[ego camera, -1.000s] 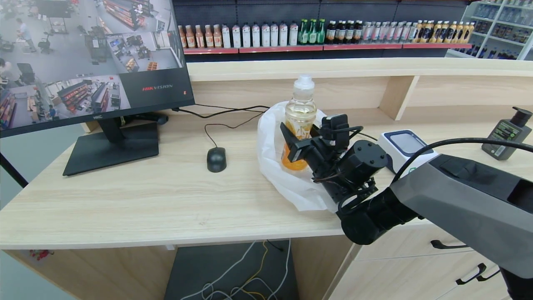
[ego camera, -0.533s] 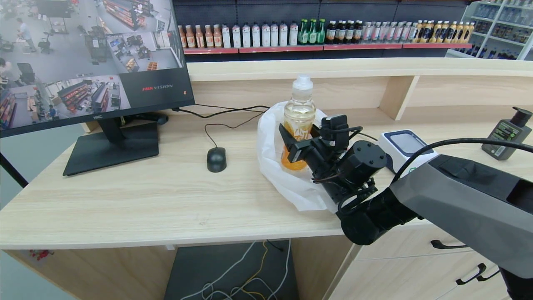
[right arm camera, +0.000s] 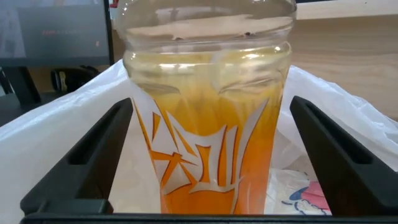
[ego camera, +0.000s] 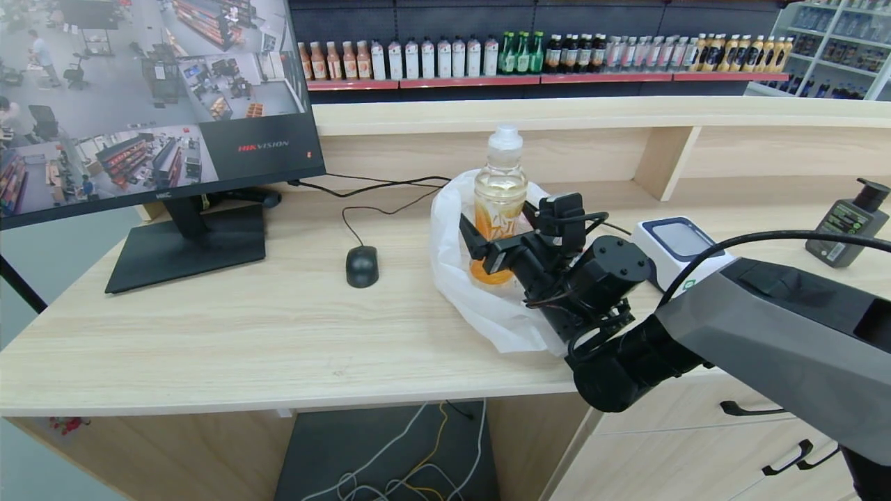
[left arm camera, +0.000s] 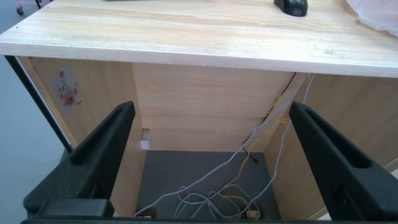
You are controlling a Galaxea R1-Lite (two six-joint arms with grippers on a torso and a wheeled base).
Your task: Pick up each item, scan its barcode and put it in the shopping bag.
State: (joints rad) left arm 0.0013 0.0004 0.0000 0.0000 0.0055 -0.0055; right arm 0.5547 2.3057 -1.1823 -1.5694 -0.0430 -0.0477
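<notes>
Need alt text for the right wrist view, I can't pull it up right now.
A clear bottle with an orange label stands upright between the open fingers of the right gripper, with a gap on each side. The white shopping bag spreads behind and around it.

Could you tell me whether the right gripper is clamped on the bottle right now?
No, the right gripper is open: white bag shows between each finger and the bottle.

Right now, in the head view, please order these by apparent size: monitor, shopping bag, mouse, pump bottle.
Largest to smallest: monitor, shopping bag, pump bottle, mouse. Part of the shopping bag is hidden, yet its rank holds.
</notes>
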